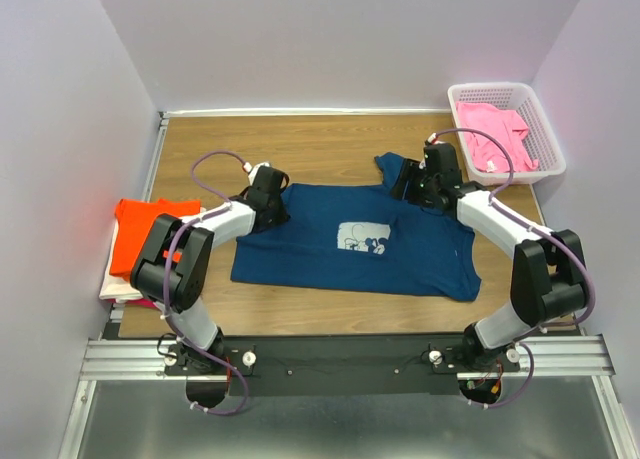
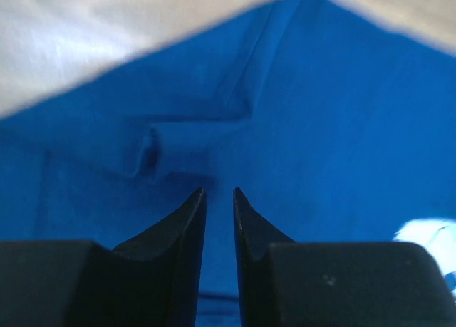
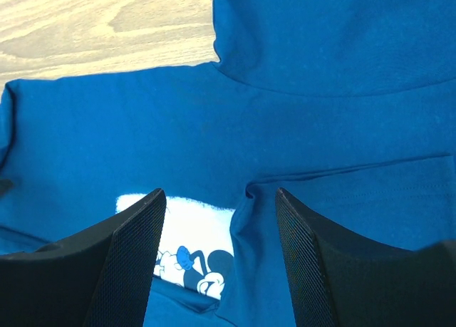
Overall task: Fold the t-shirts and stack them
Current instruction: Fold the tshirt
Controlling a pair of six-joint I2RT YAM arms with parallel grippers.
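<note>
The dark navy t-shirt [image 1: 400, 254] lies spread on the wooden table with its white chest print [image 1: 362, 237] facing up. My left gripper [image 1: 272, 207] is at the shirt's upper left corner. In the left wrist view its jaws [image 2: 219, 193] are nearly closed, with navy cloth [image 2: 342, 127] in the narrow gap. My right gripper [image 1: 408, 186] is over the upper right shoulder. In the right wrist view it [image 3: 221, 195] is open, straddling a raised fold of the shirt [image 3: 320, 56] beside the print [image 3: 199, 241].
An orange t-shirt [image 1: 135, 229] tops a folded stack at the table's left edge, with white cloth [image 1: 118, 284] under it. A white lattice basket [image 1: 500, 87] at the back right holds a pink t-shirt [image 1: 492, 134]. Bare table [image 1: 320, 139] lies behind the navy shirt.
</note>
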